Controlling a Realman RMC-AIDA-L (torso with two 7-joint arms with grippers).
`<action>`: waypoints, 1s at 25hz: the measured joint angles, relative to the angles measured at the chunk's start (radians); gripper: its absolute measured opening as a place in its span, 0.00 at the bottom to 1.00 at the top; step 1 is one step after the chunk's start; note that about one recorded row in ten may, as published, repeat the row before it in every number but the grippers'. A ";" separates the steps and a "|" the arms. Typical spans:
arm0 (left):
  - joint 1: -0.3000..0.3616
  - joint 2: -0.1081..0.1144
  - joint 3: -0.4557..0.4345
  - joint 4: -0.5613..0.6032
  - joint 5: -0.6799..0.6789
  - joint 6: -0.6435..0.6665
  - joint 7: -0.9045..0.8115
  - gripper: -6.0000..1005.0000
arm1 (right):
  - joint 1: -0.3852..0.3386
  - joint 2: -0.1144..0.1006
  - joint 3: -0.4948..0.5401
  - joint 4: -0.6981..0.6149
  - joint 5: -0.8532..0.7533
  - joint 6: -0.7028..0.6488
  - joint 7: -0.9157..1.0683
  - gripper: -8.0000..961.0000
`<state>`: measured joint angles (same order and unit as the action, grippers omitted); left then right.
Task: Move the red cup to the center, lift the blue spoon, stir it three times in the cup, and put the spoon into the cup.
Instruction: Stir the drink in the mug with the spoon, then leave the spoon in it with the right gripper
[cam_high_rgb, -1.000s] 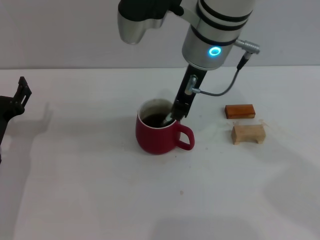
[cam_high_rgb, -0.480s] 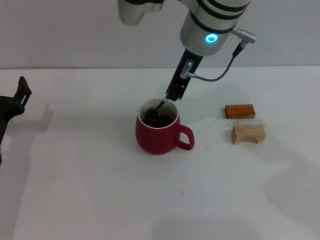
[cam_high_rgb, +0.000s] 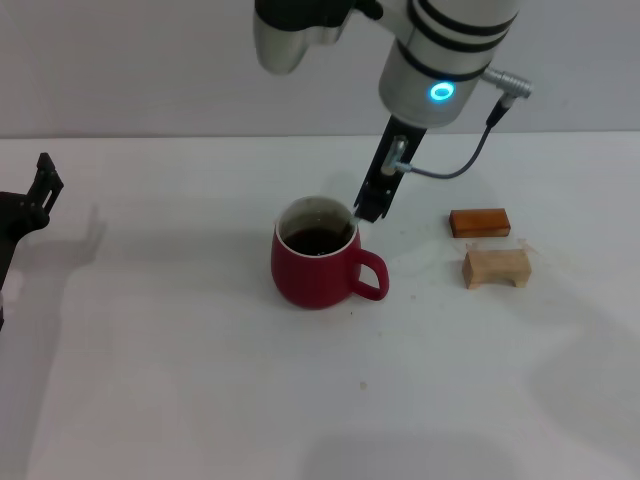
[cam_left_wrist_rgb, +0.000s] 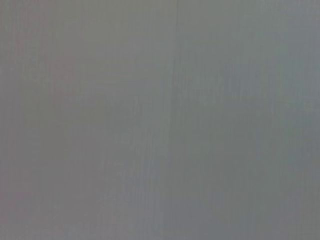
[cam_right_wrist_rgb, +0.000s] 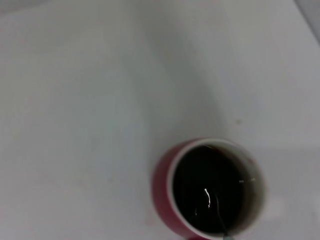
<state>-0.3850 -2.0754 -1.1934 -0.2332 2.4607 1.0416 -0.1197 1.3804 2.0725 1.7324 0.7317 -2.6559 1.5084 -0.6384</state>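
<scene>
Stirring well here means keeping the blue spoon (cam_right_wrist_rgb: 218, 212) low in the dark liquid, clear of the red cup (cam_high_rgb: 312, 270) wall. The cup stands mid-tabletop (cam_high_rgb: 200, 380). Beyond its rim, the right tool (cam_high_rgb: 368, 212) pinches the spoon's handle; the left tool (cam_high_rgb: 40, 190) idles at the tabletop's far-left edge.

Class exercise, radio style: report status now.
Right gripper at red cup rim, spoon in cup. Left gripper parked far left. Two wooden blocks aside, clear.
</scene>
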 joint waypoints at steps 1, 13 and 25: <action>0.000 0.000 0.000 0.000 0.000 0.000 0.000 0.82 | 0.000 0.000 0.000 0.000 0.000 0.000 0.000 0.18; 0.000 0.000 0.000 0.000 -0.002 0.000 0.000 0.82 | 0.000 0.005 -0.044 0.002 0.066 0.001 0.003 0.18; -0.001 0.000 0.000 0.000 -0.002 0.000 0.000 0.82 | 0.003 0.005 -0.060 0.005 0.068 -0.020 0.023 0.21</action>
<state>-0.3857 -2.0754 -1.1935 -0.2332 2.4590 1.0416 -0.1196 1.3839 2.0777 1.6729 0.7365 -2.5880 1.4880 -0.6157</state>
